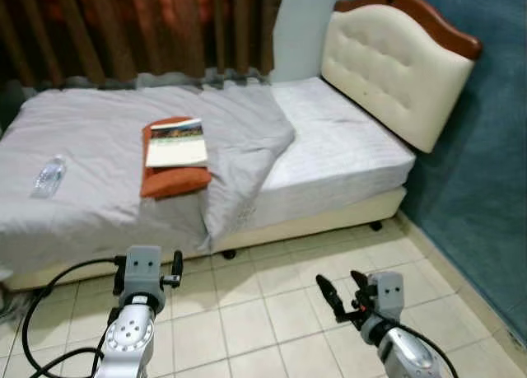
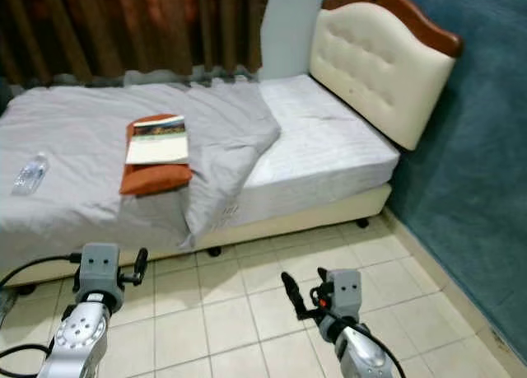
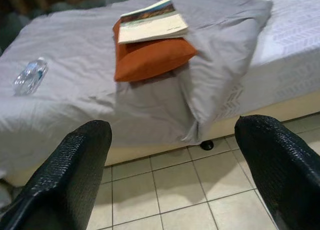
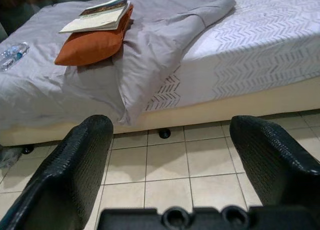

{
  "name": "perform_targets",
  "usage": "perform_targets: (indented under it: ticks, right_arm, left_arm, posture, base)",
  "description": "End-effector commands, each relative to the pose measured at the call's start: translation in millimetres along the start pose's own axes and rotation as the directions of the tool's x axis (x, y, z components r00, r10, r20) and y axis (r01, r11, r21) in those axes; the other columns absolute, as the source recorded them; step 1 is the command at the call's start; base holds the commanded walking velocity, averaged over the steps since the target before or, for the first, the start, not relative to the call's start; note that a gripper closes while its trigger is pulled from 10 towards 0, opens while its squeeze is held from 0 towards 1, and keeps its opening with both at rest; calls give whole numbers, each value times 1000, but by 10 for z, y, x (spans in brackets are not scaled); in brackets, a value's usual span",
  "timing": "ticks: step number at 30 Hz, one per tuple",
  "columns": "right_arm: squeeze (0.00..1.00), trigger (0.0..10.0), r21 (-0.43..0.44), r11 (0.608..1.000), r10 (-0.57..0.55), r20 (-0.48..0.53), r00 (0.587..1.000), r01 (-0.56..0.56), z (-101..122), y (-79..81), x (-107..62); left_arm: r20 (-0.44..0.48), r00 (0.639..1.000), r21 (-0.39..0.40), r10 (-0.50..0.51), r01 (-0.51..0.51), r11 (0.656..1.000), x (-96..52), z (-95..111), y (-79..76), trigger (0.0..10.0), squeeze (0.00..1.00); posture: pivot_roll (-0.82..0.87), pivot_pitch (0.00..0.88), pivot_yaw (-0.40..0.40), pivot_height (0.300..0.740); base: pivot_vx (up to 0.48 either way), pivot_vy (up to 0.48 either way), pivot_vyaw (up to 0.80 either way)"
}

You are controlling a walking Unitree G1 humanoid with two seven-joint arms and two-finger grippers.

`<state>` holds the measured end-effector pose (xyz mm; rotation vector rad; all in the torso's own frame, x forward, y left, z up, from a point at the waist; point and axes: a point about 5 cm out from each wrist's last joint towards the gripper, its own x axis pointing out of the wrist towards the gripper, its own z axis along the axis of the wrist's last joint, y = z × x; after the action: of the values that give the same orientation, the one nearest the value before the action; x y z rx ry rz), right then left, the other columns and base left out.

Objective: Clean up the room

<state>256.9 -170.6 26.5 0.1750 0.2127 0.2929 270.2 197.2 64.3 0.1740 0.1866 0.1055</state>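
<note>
A bed (image 1: 346, 160) with a crumpled grey blanket (image 1: 239, 135) stands in front of me. On the blanket lies an orange pillow (image 1: 173, 180) with a book (image 1: 176, 143) on top of it. A clear plastic bottle (image 1: 48, 176) lies on its side near the bed's left end. Both arms are held low over the tiled floor (image 1: 263, 304), short of the bed. My left gripper (image 1: 146, 271) is open with nothing between its fingers (image 3: 65, 175). My right gripper (image 1: 342, 289) is also open and holds nothing, its fingers (image 4: 75, 160) spread wide.
A cream padded headboard (image 1: 395, 65) stands at the bed's right end against a blue wall (image 1: 486, 172). Dark brown curtains (image 1: 140, 28) hang behind the bed. A black cable (image 1: 49, 283) loops by my left arm. The blanket's corner hangs over the bed's near side.
</note>
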Motion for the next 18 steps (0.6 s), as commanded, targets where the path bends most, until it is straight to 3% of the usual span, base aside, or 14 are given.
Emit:
perform_targets:
  ticks: [1,4,10,18]
  right_arm:
    - [1000,10000,22,1000,-22,-20,1000,22,-34,-20,3]
    - [1000,10000,19,1000,-24,-24,999,25,-32,-29,8]
    - [1000,10000,32,999,-15,-6,1000,15,-14,-11,14]
    - [1000,10000,18,1000,-8,6,1000,8,2,2,18]
  left_arm:
    - [-3,1000,4,9,-9,1000,10,13,17,10000,0]
    - [1,1000,9,5,-5,1000,8,18,5,10000,0]
    - [-6,1000,66,15,-15,998,21,9,10,10000,0]
    - [6,1000,63,7,-8,998,36,27,40,10000,0]
  posture:
    - [34,0,-35,740]
    - [35,0,-33,740]
    - [36,0,-31,740]
    - [34,0,-31,740]
  base:
    - [0,480,406]
    - [0,480,271]
    - [0,0,605]
    - [0,0,558]
